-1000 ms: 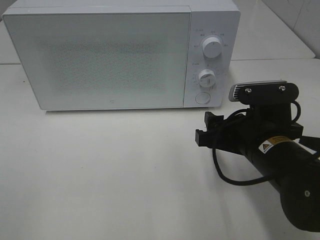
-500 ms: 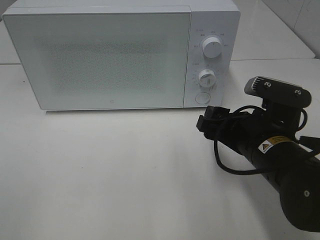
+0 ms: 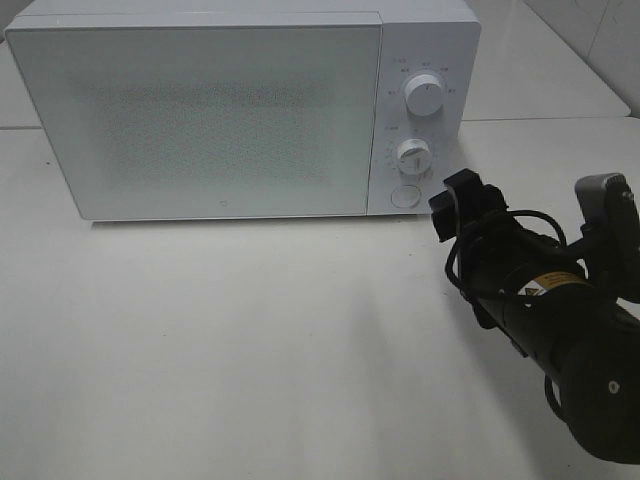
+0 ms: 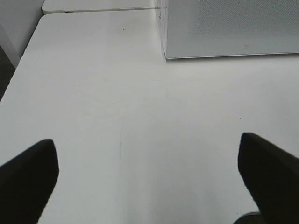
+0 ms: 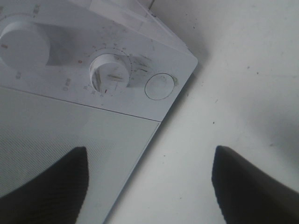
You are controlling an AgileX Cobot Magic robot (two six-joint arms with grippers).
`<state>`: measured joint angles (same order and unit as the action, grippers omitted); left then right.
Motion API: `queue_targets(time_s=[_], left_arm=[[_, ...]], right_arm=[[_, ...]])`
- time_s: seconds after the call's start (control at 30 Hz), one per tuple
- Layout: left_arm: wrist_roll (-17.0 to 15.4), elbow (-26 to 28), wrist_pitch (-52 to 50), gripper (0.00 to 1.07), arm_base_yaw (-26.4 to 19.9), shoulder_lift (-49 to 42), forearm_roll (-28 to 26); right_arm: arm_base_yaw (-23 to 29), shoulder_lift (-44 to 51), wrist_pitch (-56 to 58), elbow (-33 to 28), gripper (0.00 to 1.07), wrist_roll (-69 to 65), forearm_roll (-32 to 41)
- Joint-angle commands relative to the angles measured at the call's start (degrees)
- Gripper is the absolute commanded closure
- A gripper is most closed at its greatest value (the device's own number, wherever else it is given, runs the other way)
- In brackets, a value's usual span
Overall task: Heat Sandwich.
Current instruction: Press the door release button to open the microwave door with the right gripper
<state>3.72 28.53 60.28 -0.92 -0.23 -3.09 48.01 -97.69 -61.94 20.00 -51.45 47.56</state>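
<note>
The sandwich is out of view. A white microwave [image 3: 220,110] stands at the back of the table with its door shut. My right gripper [image 3: 462,202] hovers just right of the control panel, close to the round button [image 3: 404,196]. In the right wrist view its two dark fingers stand apart with nothing between them [image 5: 149,186], facing the button [image 5: 160,87] and the lower knob [image 5: 112,72]. My left gripper [image 4: 149,182] is open over bare table, with the microwave's corner [image 4: 224,32] ahead of it. The left arm does not show in the exterior view.
The upper knob [image 3: 425,97] sits above the lower knob [image 3: 412,154] on the panel. White table [image 3: 220,340] stretches in front of the microwave. The right arm's black body [image 3: 560,340] and its cable fill the lower right corner. A tiled wall lies at the back right.
The right arm has swung its gripper up and to the right, from in front of the microwave's lower corner to beside the control panel. Its wrist has turned.
</note>
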Motion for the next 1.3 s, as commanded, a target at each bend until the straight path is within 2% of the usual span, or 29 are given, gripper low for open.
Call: queue_targets(time_s=[0.03,0.1,0.13,0.27,0.3,0.4,0.47,0.5,0.57,0.6,0.67,1.07,1.3], left_arm=[[-0.23,-0.17,-0.74,0.05,0.06,-1.6,-0.4],[-0.23,-0.17,-0.74,0.05,0.06,-1.6,-0.4],[-0.23,-0.17,-0.74,0.05,0.06,-1.6,-0.4],[-0.23,-0.17,-0.74,0.05,0.06,-1.6,-0.4],[-0.23,-0.17,-0.74,0.05,0.06,-1.6,-0.4],[-0.23,-0.17,-0.74,0.05,0.06,-1.6,-0.4],[-0.23,-0.17,-0.74,0.05,0.06,-1.6,-0.4],[-0.23,-0.17,-0.74,0.05,0.06,-1.6,-0.4],[-0.23,-0.17,-0.74,0.05,0.06,-1.6,-0.4],[-0.23,-0.17,-0.74,0.05,0.06,-1.6,-0.4],[-0.23,-0.17,-0.74,0.05,0.06,-1.6,-0.4],[-0.23,-0.17,-0.74,0.05,0.06,-1.6,-0.4],[-0.23,-0.17,-0.74,0.05,0.06,-1.6,-0.4]], right_arm=[[0.06,0.06,-0.8,0.34,0.4,-9.97,-0.52],[0.06,0.06,-0.8,0.34,0.46,-16.84,-0.52],[0.06,0.06,-0.8,0.34,0.46,-16.84,-0.52],[0.06,0.06,-0.8,0.34,0.6,-24.81,-0.17],[0.06,0.06,-0.8,0.34,0.6,-24.81,-0.17],[0.06,0.06,-0.74,0.34,0.77,-26.99,-0.06],[0.06,0.06,-0.74,0.34,0.81,-26.99,-0.06],[0.06,0.06,-0.52,0.34,0.91,-26.99,-0.06],[0.06,0.06,0.0,0.34,1.0,-26.99,-0.06],[0.06,0.06,0.0,0.34,1.0,-26.99,-0.06],[0.06,0.06,1.32,0.34,1.07,-26.99,-0.06],[0.0,0.06,4.98,0.34,1.07,-26.99,0.63],[-0.29,-3.21,6.76,3.67,1.07,-26.64,1.15]])
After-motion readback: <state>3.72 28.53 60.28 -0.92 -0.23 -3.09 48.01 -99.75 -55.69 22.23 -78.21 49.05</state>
